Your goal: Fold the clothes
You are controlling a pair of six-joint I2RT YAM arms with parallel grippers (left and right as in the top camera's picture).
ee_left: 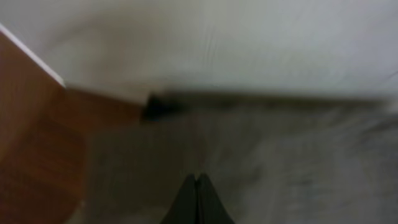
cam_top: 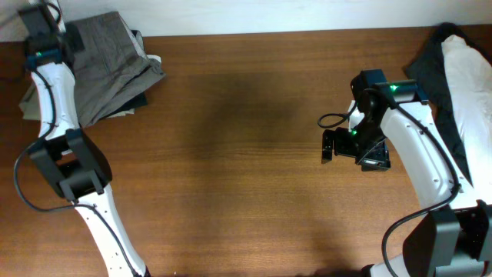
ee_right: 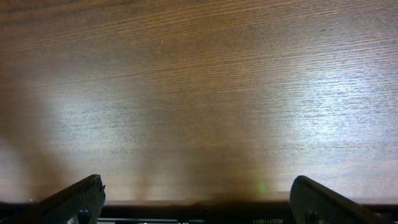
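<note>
A folded grey garment lies on a stack of folded clothes at the table's far left corner. My left gripper is over that stack; in the blurred left wrist view its fingers are pressed together with nothing between them, just above the grey fabric. A pile of unfolded clothes, white over black, lies at the far right edge. My right gripper hovers over bare table left of that pile; its fingers are wide apart and empty.
The wooden table spans the middle between the two arms. A white wall or surface lies beyond the table's far edge. The right arm's cable loops near its wrist.
</note>
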